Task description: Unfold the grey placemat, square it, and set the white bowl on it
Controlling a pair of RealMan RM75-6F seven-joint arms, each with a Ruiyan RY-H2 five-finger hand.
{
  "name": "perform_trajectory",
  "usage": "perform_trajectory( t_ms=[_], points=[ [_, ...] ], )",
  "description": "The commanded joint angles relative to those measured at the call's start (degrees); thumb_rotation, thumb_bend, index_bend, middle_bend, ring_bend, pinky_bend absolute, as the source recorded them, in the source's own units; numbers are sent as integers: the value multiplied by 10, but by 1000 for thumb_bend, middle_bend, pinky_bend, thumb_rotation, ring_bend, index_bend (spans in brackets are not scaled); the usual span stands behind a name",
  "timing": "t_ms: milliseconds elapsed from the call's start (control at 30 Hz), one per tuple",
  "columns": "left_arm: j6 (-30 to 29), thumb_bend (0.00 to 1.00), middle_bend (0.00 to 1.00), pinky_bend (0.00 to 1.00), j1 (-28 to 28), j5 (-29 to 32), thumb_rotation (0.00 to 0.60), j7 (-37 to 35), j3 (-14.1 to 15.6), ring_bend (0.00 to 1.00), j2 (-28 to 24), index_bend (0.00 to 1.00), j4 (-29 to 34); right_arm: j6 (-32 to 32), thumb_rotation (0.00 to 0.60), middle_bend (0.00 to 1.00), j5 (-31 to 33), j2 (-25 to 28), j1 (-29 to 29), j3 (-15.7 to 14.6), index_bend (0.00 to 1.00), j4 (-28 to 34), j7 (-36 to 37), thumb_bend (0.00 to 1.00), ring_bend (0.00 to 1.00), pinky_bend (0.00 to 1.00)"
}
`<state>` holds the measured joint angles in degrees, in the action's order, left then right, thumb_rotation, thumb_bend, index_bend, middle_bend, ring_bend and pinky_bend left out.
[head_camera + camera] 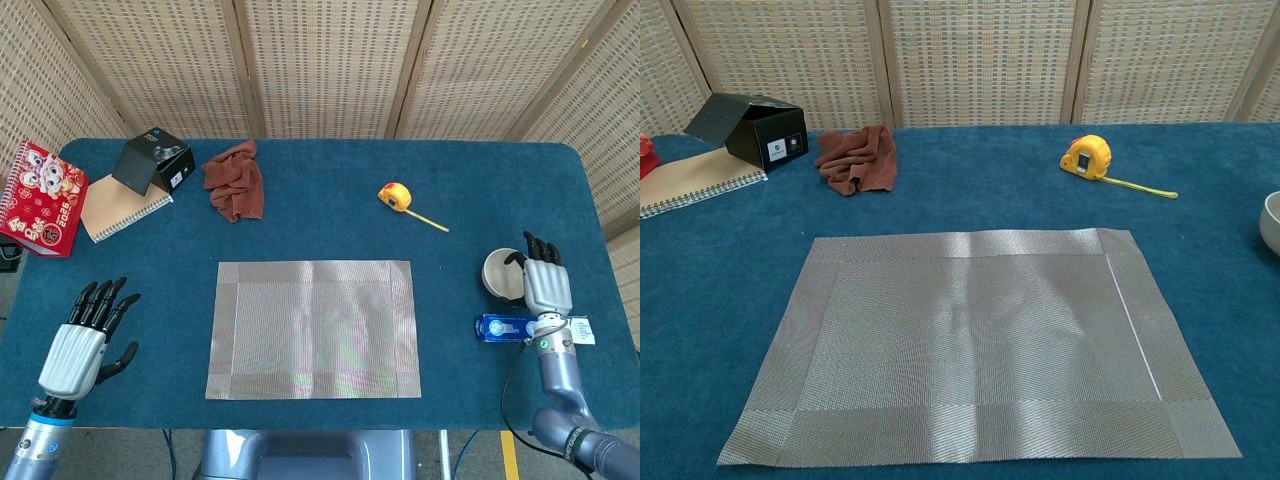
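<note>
The grey placemat [313, 328] lies unfolded and flat in the middle of the table, its edges roughly parallel to the table's; the chest view shows the placemat [975, 345] with faint creases. At the right stands the white bowl [498, 272], upright on the blue cloth, clear of the mat; only the bowl's rim [1272, 222] shows in the chest view. My right hand [546, 285] hovers at the bowl's right rim, fingers extended, thumb toward the bowl, holding nothing that I can see. My left hand [85, 335] is near the front left edge, fingers spread and empty.
A small blue box [505, 328] lies just in front of the bowl, under my right wrist. A yellow tape measure [396, 195], a brown rag [235, 183], a black box [152, 160] on a notebook [118, 210] and a red calendar [40, 197] lie along the back.
</note>
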<state>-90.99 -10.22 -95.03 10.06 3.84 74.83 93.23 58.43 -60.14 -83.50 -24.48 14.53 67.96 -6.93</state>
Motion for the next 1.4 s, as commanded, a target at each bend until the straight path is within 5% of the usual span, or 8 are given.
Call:
perform_trajectory(
  t_ms=[33,800,1400],
  points=[
    [3,339,0,0,1,3,600,-2,-4,0,0,154,-1,1,600,0,-2,-6,0,-3,408,-3,6,177,0,0],
    [24,339,0,0,6,1,600,3,-15,0,9,162,-7,-24,600,0,11,-46,-15,-1,502,-86,14,205,0,0],
    [36,339,0,0,8,-2,600,-3,-19,0,9,172,-9,-37,600,24,3,-72,-15,-10,599,-143,8,571,0,0]
  ],
)
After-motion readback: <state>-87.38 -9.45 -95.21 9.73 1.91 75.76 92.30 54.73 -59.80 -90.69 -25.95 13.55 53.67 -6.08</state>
